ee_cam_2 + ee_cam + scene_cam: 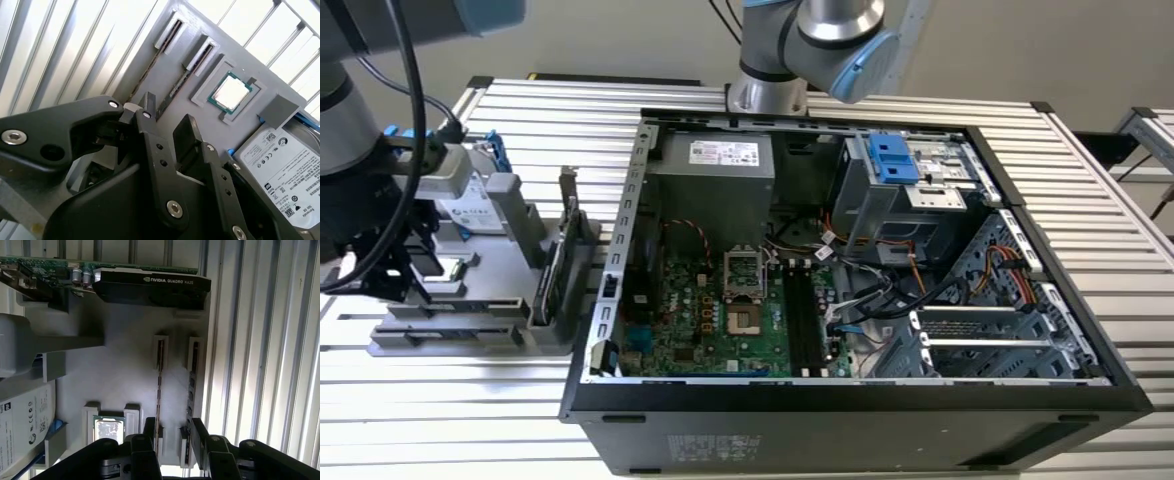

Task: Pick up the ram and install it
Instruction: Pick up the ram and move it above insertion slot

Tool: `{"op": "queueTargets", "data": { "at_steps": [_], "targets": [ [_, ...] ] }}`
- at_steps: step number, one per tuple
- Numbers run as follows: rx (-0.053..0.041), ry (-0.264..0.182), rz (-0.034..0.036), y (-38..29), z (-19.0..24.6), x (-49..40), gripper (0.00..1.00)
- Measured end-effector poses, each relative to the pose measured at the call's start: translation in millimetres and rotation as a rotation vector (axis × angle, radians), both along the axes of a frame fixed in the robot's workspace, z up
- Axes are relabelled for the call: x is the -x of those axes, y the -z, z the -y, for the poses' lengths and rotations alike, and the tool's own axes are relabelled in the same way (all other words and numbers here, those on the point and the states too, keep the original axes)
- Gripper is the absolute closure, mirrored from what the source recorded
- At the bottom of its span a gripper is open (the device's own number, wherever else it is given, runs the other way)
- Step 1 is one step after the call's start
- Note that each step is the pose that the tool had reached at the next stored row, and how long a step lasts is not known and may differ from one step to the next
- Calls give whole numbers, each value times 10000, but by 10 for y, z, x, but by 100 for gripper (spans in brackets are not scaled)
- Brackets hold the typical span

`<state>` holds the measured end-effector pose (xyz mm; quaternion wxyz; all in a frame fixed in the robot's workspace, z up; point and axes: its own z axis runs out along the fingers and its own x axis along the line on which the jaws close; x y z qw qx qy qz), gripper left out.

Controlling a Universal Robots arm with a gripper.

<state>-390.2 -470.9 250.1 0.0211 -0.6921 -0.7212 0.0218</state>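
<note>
Hovering over the grey tray [440, 345], well apart from the open case [854, 400], the arm [347, 190] holds its tool low above the parts in the exterior view. The carry to the black slots [801, 310] looks the risky leg: a weakly pinched stick could slip, or arrive tilted and jam. Count: two arms, one tray, one case, at least two slots.

In the second wrist view the gripper [167, 114] stands spread and empty, its fingers [147, 125] directly above the near ends of two sticks set on edge in tray grooves. The ram [202, 51] appears to run into the gap between the jaws; the other stick [169, 34] passes just outside one finger. A finger landing on that neighbour, or closing askew and levering the ram against its groove, is the likely fault. Beyond the gripper: one chip [231, 92], one drive [285, 170].

In the first wrist view the gripper [174, 429] shows spread too, the ram [158, 382] just inside one finger and the other stick [192, 385] running under the opposite one, so which stick would be caught is hard to call. Ahead of the tool: two sticks, one chip [110, 430], one drive [20, 425], one card [150, 287].
</note>
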Motion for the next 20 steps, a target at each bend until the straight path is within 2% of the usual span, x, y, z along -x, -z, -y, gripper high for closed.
{"op": "queueTargets", "data": {
  "at_steps": [7,8,9,10,11,13,14,20],
  "targets": [
    [0,-1,-10,61,9,2,0],
    [1,-7,11,63,10,3,0],
    [1,-18,84,64,9,5,0],
    [2,-35,189,65,10,6,0],
    [1,-63,304,65,10,7,0],
    [-1,-134,581,67,10,8,0],
    [-1,-158,636,69,10,11,0],
    [-4,-363,645,96,30,17,0]
  ]
}}
